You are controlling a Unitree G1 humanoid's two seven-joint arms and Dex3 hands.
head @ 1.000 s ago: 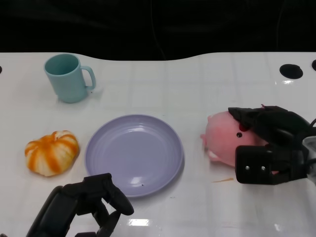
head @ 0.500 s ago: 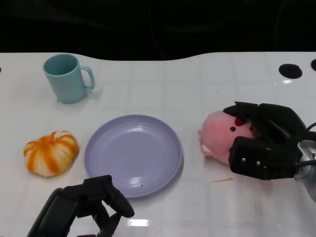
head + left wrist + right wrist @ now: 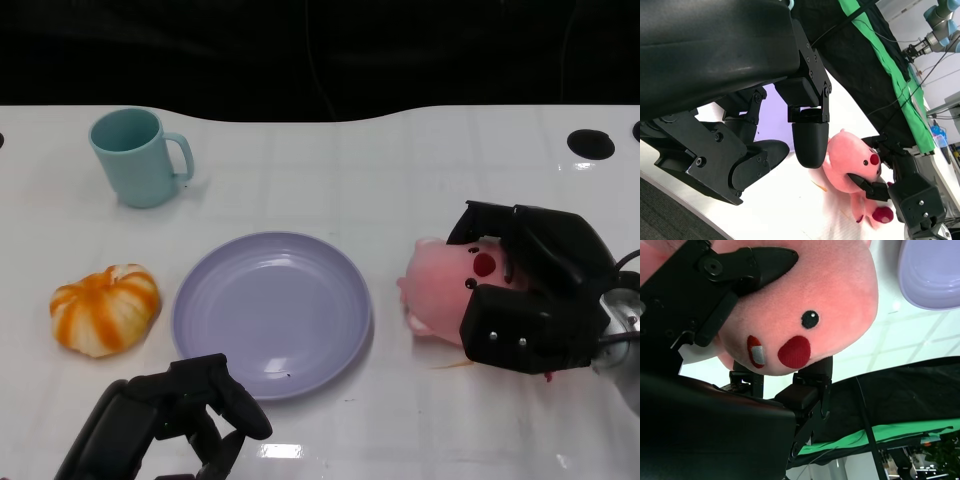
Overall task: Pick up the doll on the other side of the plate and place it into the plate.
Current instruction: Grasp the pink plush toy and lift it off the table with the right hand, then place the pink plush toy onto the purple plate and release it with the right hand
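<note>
The pink plush doll [image 3: 445, 290] is in the grip of the right hand [image 3: 530, 290], just beside the lavender plate [image 3: 270, 312] on the side away from the orange pumpkin [image 3: 105, 308]. The right hand's fingers [image 3: 485, 222] wrap over the doll's head from behind and its thumb side closes under it; the right wrist view shows a black fingertip [image 3: 765, 262] pressed into the plush above the eye, so the hold looks firm. The doll has not cleared the table [image 3: 400, 180] yet and still rests on it.

The step in hand appears to be the pick-up, with the carry toward the plate about to begin. The next move calls for lifting the doll high enough to pass the plate's raised rim, bringing it over the plate's middle, and lowering before letting go.

The left hand [image 3: 190, 410] sits near the plate's front edge, fingers loosely curled on nothing visible. A teal mug [image 3: 135, 158] stands beyond the plate, well apart from it and out of the likely path.
</note>
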